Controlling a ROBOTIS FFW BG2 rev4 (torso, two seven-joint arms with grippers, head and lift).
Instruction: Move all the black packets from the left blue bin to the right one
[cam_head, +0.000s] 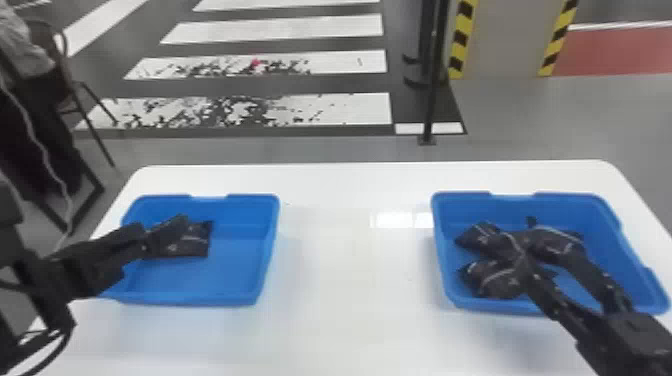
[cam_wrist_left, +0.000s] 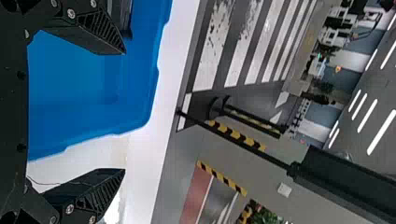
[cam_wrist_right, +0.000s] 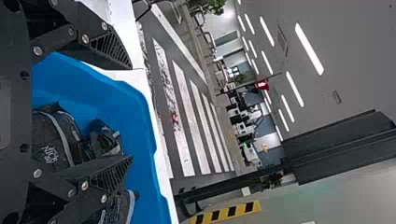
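Note:
At the left bin (cam_head: 200, 298), my left gripper (cam_head: 162, 234) is over the left part and overlaps a black packet (cam_head: 192, 242); whether they touch I cannot tell. Seen from the left wrist, this gripper (cam_wrist_left: 125, 112) is open, nothing between its fingers, with a dark packet (cam_wrist_left: 120, 15) beside the upper finger. Over the right bin (cam_head: 445, 270) my right gripper (cam_head: 541, 250) stands open above several black packets (cam_head: 492, 280), partly covering them. In the right wrist view the gripper (cam_wrist_right: 131, 114) has its fingers well apart, with packets (cam_wrist_right: 51, 140) lying behind and between them.
Both bins stand on a white table (cam_head: 345, 250), with a wide stretch of tabletop between them. Beyond the far edge rises a black post (cam_head: 434, 90) from the floor. A chair (cam_head: 82, 105) stands at the far left.

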